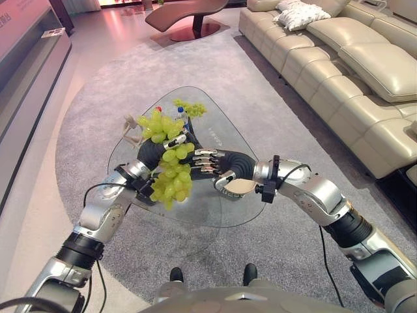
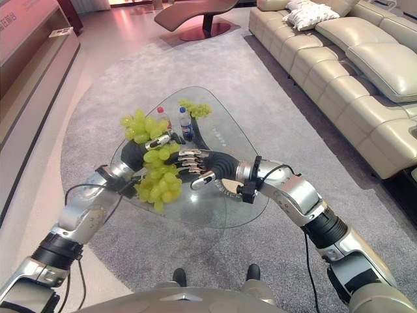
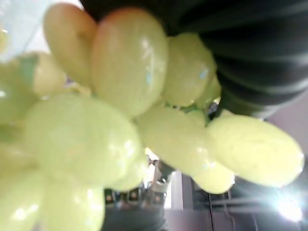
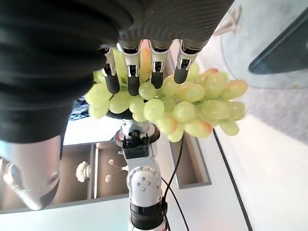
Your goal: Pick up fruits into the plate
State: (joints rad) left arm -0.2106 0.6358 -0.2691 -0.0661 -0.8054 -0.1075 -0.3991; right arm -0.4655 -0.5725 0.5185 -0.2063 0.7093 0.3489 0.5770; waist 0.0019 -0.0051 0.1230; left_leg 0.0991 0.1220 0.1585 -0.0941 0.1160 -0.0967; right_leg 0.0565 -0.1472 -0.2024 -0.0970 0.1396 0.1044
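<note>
Left eye view shows the left hand (image 1: 151,154) clamped on a grape bunch (image 1: 171,175) above the glass worktop (image 1: 215,140); the right hand (image 1: 212,165), fingers relaxed, touches it. I'd support the dangling grapes underneath until they're over the plate (image 1: 236,187).

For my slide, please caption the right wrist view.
Right hand fingers rest on a green grape bunch held by the left hand.

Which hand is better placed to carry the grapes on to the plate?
Probably the left hand: its fingers curl round the grape bunch, which hangs from it above the glass table. The right hand only reaches toward the bunch with relaxed fingers.
</note>
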